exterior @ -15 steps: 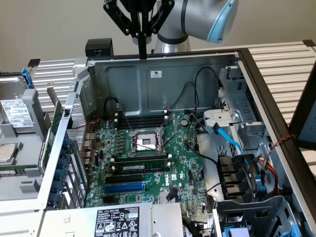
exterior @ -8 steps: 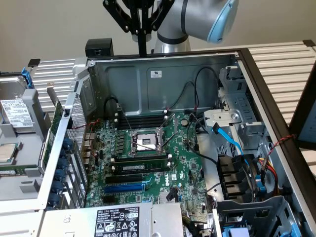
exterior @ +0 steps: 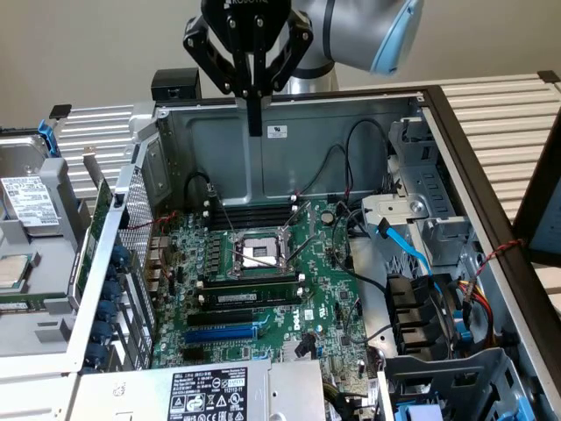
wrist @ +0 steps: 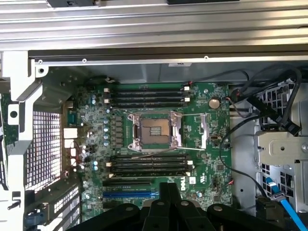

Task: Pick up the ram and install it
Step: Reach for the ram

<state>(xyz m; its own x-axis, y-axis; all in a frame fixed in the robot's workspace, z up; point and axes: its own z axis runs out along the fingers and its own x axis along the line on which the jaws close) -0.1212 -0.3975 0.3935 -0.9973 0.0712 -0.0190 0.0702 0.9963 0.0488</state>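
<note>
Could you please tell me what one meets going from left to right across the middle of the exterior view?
Silver drive with white label, perforated grey metal grille, square metal processor socket, light blue flat cable, red-and-yellow wire bundle.

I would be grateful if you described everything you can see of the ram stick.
The ram is a long, thin stick with dark chips and a pale label strip along its face. It stands on edge, seemingly seated, on the motherboard between the CPU socket and the blue slot. Nothing grips it: the pincer hangs shut high above, apart from it.
</note>
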